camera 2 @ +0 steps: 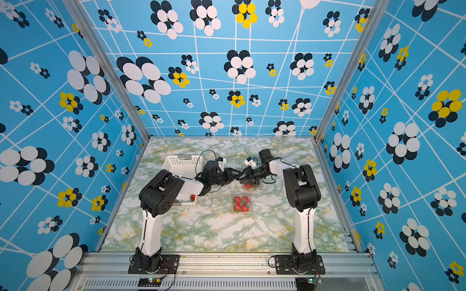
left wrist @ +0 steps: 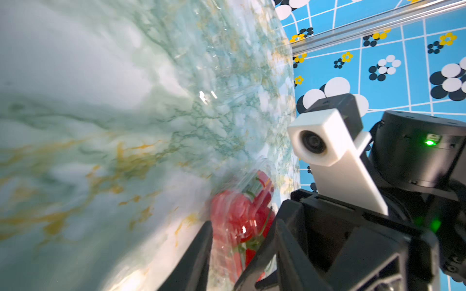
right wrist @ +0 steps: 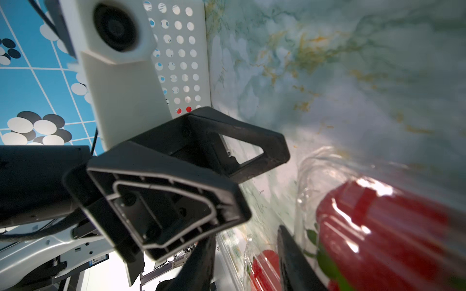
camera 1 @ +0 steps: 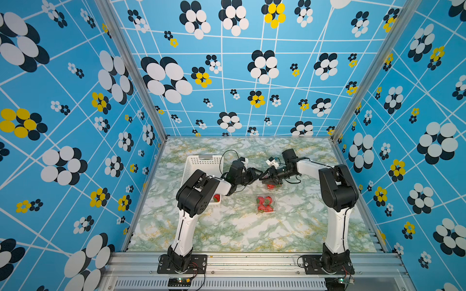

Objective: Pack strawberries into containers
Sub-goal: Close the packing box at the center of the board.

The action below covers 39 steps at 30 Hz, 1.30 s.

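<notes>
Strawberries (camera 1: 263, 201): several are packed in the near container (camera 1: 266, 204); more show red through the far container (camera 1: 271, 187); a single berry (camera 1: 216, 198) lies in a corner of the white basket (camera 1: 201, 159).
Near container: flat on the bench (camera 1: 227, 231), near its middle, apart from both tools.
Far container: just behind the near one, under the point where the two tools meet; its clear plastic is blurred in both wrist views.
Left tool (camera 1: 257, 175): jaws a little apart; its fingers (left wrist: 199, 252) flank the far container's plastic and red fruit. Whether they pinch it, I cannot tell.
Right tool (camera 1: 265, 179): jaws a little apart; its fingers (right wrist: 290, 254) have clear plastic and a red berry between them. A firm grip cannot be told.
White basket: perforated, on the bench's left side, partly under the left arm.
Bench: green and white marble pattern.
</notes>
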{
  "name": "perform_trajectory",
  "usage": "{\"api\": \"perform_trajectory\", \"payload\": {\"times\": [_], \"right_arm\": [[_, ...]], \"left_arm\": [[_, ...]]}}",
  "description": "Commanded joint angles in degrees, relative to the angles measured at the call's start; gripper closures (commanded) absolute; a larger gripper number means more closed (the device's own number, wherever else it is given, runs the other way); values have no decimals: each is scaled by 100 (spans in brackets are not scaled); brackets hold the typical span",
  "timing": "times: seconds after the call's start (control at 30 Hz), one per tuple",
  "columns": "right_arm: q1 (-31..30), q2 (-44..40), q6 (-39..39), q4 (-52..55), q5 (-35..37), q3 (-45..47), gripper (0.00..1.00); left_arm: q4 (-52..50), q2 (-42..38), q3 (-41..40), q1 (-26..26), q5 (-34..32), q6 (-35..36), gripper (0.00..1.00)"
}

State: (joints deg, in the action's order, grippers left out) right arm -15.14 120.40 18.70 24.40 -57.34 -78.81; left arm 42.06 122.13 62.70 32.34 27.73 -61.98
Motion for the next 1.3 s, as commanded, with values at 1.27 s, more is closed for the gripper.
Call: {"api": "perform_trajectory", "payload": {"times": [1.27], "right_arm": [[58,103,-159,21,-14,67,58]], "left_arm": [[-974,369,618,160,181,373,49]]}}
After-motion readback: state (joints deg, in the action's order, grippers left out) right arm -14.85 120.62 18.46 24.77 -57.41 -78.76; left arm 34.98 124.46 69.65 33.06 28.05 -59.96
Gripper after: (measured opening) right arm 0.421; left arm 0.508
